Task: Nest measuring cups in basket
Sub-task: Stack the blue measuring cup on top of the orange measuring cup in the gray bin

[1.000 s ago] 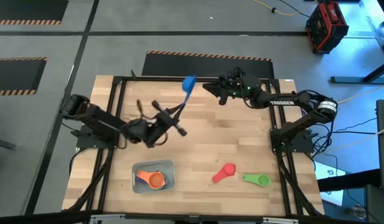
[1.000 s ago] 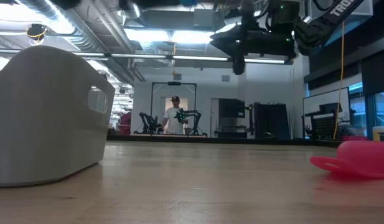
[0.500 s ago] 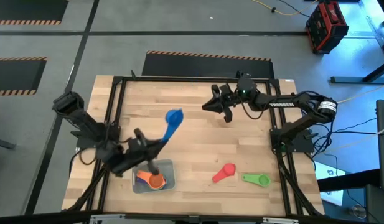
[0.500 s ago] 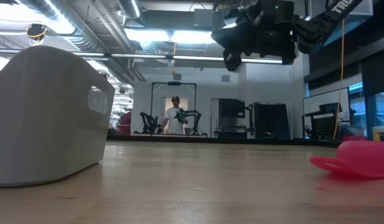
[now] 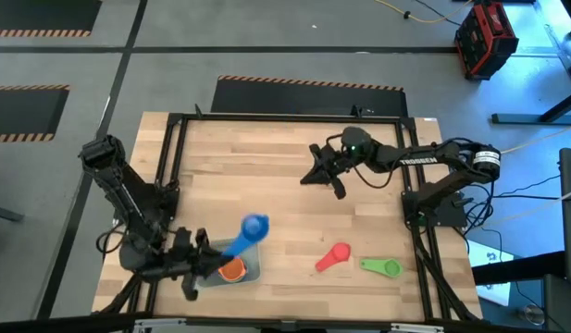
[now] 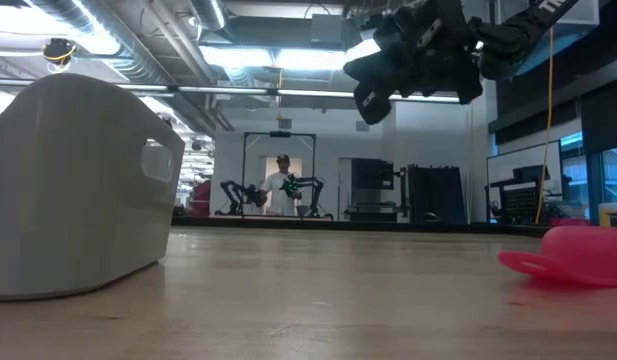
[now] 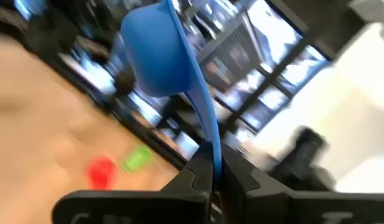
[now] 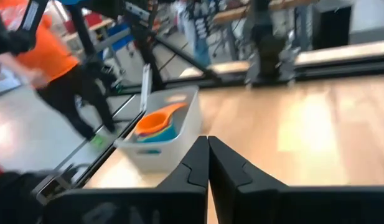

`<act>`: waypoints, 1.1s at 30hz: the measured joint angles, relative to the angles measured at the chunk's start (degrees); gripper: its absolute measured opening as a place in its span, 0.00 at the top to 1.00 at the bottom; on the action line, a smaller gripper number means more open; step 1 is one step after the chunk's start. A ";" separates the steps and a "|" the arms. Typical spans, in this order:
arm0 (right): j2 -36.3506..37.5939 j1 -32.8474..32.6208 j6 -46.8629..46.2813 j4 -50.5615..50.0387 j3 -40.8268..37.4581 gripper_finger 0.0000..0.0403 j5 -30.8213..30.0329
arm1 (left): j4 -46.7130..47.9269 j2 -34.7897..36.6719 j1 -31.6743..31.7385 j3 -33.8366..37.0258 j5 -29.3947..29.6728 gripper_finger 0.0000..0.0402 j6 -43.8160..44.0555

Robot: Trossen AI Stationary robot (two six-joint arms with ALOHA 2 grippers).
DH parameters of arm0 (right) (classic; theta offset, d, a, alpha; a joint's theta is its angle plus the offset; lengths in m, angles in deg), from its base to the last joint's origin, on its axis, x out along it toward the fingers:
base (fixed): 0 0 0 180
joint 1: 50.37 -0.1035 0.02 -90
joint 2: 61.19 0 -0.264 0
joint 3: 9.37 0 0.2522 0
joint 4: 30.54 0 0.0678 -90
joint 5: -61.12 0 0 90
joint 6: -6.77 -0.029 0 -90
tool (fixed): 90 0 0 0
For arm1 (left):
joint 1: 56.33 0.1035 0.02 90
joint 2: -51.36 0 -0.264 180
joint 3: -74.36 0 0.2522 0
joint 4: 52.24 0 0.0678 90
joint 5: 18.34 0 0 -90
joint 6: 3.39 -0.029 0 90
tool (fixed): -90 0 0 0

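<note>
The blue measuring cup [image 5: 255,226] is in the air over the basket [image 5: 251,248] at the table's near left, with my left gripper [image 5: 214,261] shut on it. An orange cup [image 5: 231,269] sits on top of other cups inside the basket. A pink cup [image 5: 334,257] and a green cup [image 5: 382,267] lie on the table near the front edge, right of the basket. My right gripper [image 5: 313,176] hangs shut and empty above the middle of the table, right of centre. My left gripper pinches the free end of the blue cup's flat handle [image 7: 210,152] between its two fingers. The fingers are about level, come from the table's left and lie along the handle. The cup sticks out beyond the fingertips, lifted clear, its bowl [image 7: 151,59] above the basket's far right corner.
Black frame rails [image 5: 174,157] run along the table's edges. A person in an orange top [image 8: 48,56] stands beyond the table's left side. Bare wood lies between the basket and the two loose cups.
My left gripper has swung from the table's middle toward the near left edge with the blue cup, rolling as it went. The cup's bowl has gone from the far edge to above the basket. My right gripper has moved a little toward the near edge and tipped downward.
</note>
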 joint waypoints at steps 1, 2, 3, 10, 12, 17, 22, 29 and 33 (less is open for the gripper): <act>0.00 -0.81 0.88 -1.01 0.00 0.98 -0.02 | 2.07 0.00 -0.20 0.00 -2.03 1.00 3.81; 0.00 -1.67 1.40 -1.98 0.00 0.98 -0.02 | 4.17 0.00 -0.18 0.00 -4.02 1.00 7.33; 0.00 -2.57 1.99 -2.81 0.00 0.99 -0.02 | 6.46 0.00 -0.18 0.00 -5.90 1.00 11.03; 0.00 -8.61 2.86 -5.44 0.00 0.98 -0.02 | 21.56 0.00 0.28 0.02 -18.89 1.00 36.64; 0.00 -10.33 2.86 -5.44 0.02 0.98 -0.02 | 25.62 0.00 0.28 0.02 -22.17 1.00 42.74; 0.00 -14.19 2.90 -5.73 0.02 0.99 -0.27 | 35.40 -0.02 0.28 0.07 -28.28 1.00 54.40; 0.04 -18.05 2.86 -8.10 0.04 0.97 -5.08 | 41.05 -0.02 0.11 0.07 -33.81 1.00 58.92; 0.02 -23.69 2.90 -12.88 0.04 0.99 -14.58 | 48.48 3.34 -2.72 0.07 -34.79 1.00 59.02; 0.03 -26.34 2.48 -13.01 0.04 0.97 -16.06 | 58.27 9.12 -4.08 0.07 -33.77 1.00 59.29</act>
